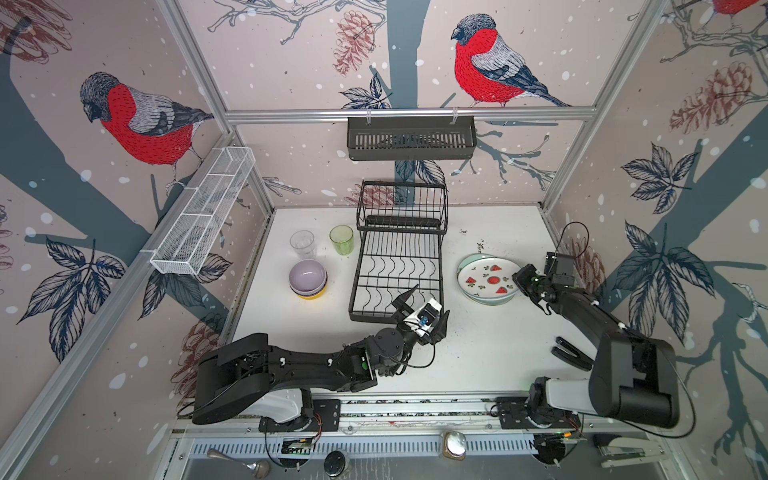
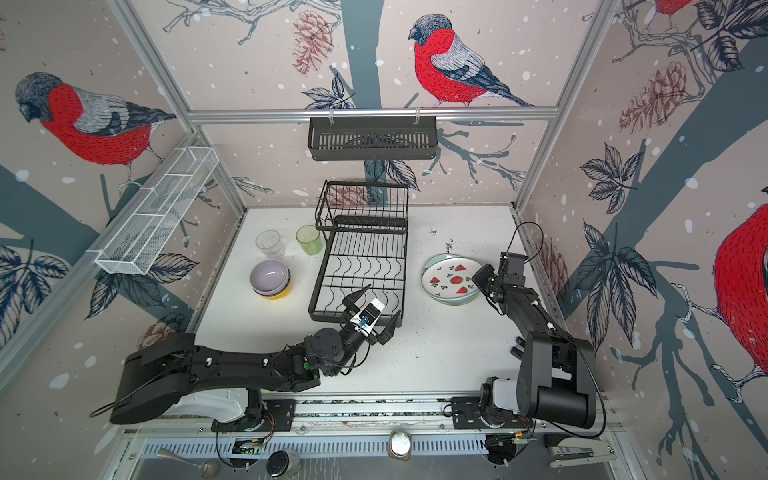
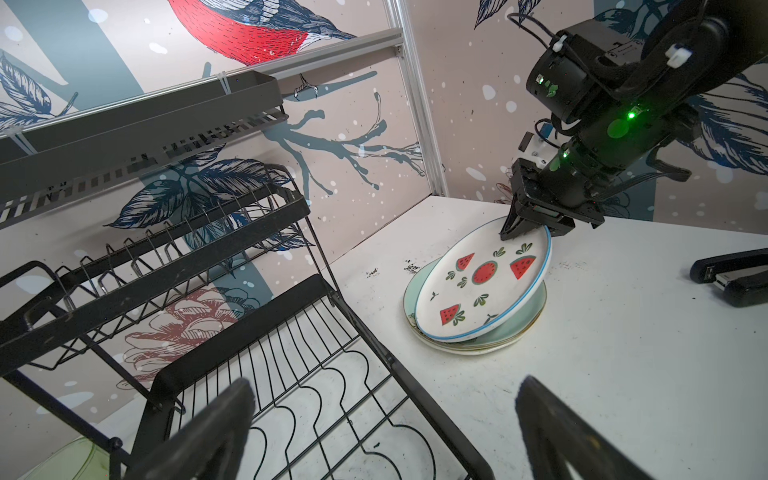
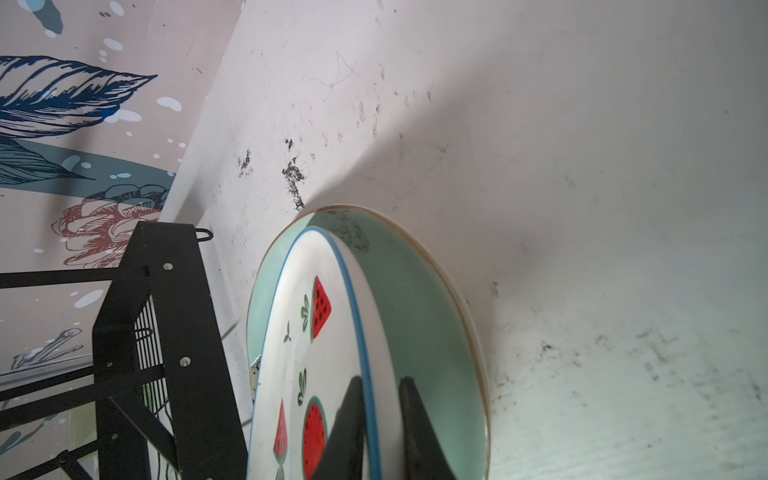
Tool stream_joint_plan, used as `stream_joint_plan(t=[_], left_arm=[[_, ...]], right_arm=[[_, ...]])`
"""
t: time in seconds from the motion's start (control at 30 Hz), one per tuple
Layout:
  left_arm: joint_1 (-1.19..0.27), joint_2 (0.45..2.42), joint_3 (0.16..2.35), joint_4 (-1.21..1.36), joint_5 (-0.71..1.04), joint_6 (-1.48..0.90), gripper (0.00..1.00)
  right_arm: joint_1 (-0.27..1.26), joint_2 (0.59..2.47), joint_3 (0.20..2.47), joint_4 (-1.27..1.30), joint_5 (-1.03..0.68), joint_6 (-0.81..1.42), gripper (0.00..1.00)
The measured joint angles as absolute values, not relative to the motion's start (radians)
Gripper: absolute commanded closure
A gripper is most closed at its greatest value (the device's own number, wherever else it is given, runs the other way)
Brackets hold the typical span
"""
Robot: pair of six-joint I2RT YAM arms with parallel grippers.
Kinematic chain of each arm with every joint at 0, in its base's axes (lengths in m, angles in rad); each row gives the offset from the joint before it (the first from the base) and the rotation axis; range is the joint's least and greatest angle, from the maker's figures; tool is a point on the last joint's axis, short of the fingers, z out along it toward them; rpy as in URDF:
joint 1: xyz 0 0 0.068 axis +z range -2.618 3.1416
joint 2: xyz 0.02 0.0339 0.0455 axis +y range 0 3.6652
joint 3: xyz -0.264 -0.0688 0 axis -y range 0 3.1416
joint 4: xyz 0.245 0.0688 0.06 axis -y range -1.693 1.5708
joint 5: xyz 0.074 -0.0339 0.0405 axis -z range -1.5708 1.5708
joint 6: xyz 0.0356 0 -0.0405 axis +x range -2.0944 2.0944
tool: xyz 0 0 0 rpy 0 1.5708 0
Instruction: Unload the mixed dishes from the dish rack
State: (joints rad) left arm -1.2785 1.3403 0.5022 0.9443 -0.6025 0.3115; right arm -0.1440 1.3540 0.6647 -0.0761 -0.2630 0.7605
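The black wire dish rack (image 1: 399, 257) (image 2: 361, 257) stands mid-table with nothing in it. To its right, the watermelon-print plate (image 1: 490, 274) (image 3: 482, 291) lies tilted on a mint plate (image 3: 413, 291) (image 4: 399, 291) and a cream one (image 3: 469, 351). My right gripper (image 1: 517, 276) (image 4: 381, 380) is shut on the watermelon plate's raised rim, one finger above and one below. My left gripper (image 1: 432, 298) (image 3: 384, 384) hangs open over the rack's front right corner, holding nothing. Left of the rack stand a lilac bowl (image 1: 307, 274) stacked on a yellow bowl (image 1: 309, 296), a clear glass (image 1: 302, 243) and a green glass (image 1: 341, 239).
A long black slotted basket (image 1: 411, 139) hangs on the back rail above the rack. A white mesh basket (image 1: 203, 212) hangs along the left wall. A black stapler-like object (image 1: 571, 353) lies near the right arm's base. Walls close in on three sides.
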Motion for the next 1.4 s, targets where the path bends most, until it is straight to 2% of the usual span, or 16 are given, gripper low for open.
stream_joint_plan(t=[0.23, 0.37, 0.43, 0.83, 0.87, 0.93, 1.03, 1.2, 1.4], left_arm=[[-1.278, 1.341, 0.501, 0.944, -0.602, 0.311, 0.02], [-1.278, 1.343, 0.501, 0.944, -0.602, 0.311, 0.02], [-1.278, 1.343, 0.501, 0.944, -0.602, 0.31, 0.02], [-1.279, 1.343, 0.503, 0.944, -0.602, 0.295, 0.02], [-1.279, 1.345, 0.505, 0.944, -0.602, 0.295, 0.02], [-1.28, 1.349, 0.51, 0.94, -0.603, 0.291, 0.02], [-1.28, 1.356, 0.528, 0.929, -0.615, 0.285, 0.02], [-1.267, 1.348, 0.558, 0.919, -0.657, 0.268, 0.02], [-1.158, 1.277, 0.619, 0.817, -0.656, 0.187, 0.02]], right_arm=[[-0.144, 1.392, 0.654, -0.072, -0.239, 0.753, 0.78], [-0.144, 1.405, 0.648, -0.113, -0.208, 0.733, 0.61], [-0.145, 1.407, 0.643, -0.142, -0.206, 0.727, 0.58], [-0.145, 1.361, 0.643, -0.195, -0.184, 0.708, 0.56], [-0.145, 1.355, 0.643, -0.197, -0.184, 0.707, 0.52], [-0.144, 1.334, 0.647, -0.208, -0.184, 0.704, 0.37], [-0.144, 1.289, 0.649, -0.212, -0.194, 0.682, 0.26], [-0.137, 1.165, 0.664, -0.215, -0.228, 0.642, 0.19], [-0.118, 1.005, 0.692, -0.184, -0.236, 0.585, 0.16]])
